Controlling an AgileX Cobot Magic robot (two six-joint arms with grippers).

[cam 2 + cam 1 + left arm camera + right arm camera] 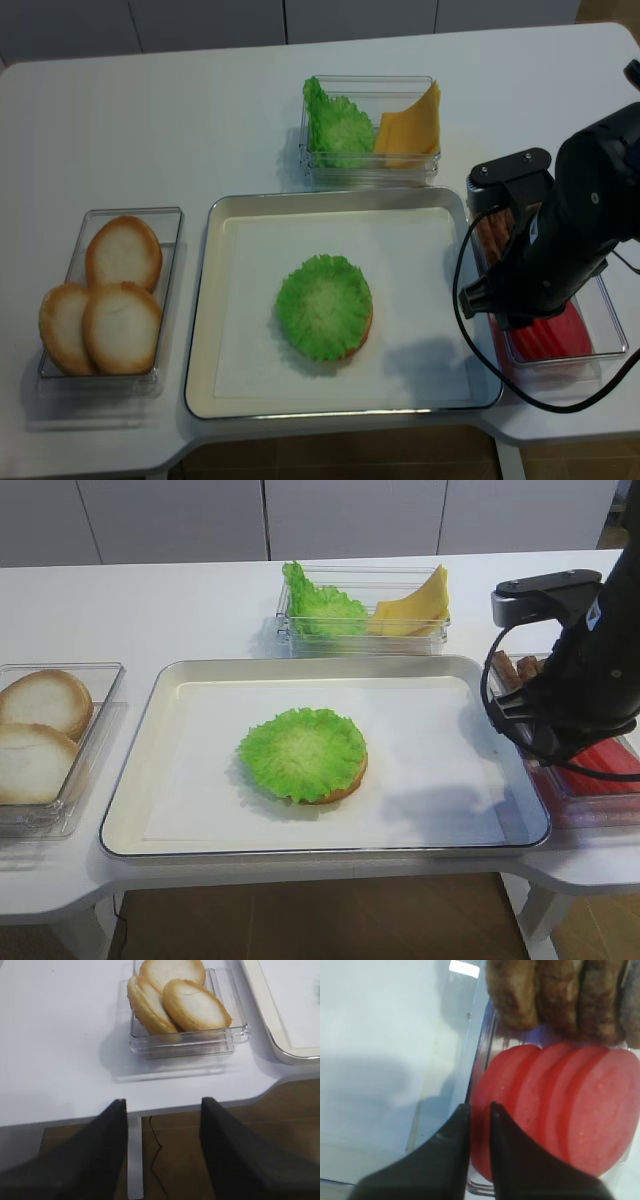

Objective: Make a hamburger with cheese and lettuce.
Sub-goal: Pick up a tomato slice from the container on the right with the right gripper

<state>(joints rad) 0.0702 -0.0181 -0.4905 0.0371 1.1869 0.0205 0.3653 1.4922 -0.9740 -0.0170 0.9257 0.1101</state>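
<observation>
The hamburger point(303, 755) is a tan bun base under a frilly green lettuce leaf in the middle of the tray point(300, 663); it also shows in the second high view point(324, 307). More lettuce point(322, 608) and yellow cheese slices point(415, 605) stand in a clear box at the back. My right gripper point(480, 1107) is down in the right-hand box, its jaws closed narrowly on the edge of the leftmost red slice point(500, 1095). My left gripper point(162, 1102) is open and empty, off the table's front edge, below the bun box.
Pale bun halves point(35, 730) lie in a clear box at the left point(175, 1000). Dark brown patties point(560, 995) stand behind the row of red slices point(580, 1110). The right arm point(585, 670) hangs over the right-hand box, next to the tray's right rim.
</observation>
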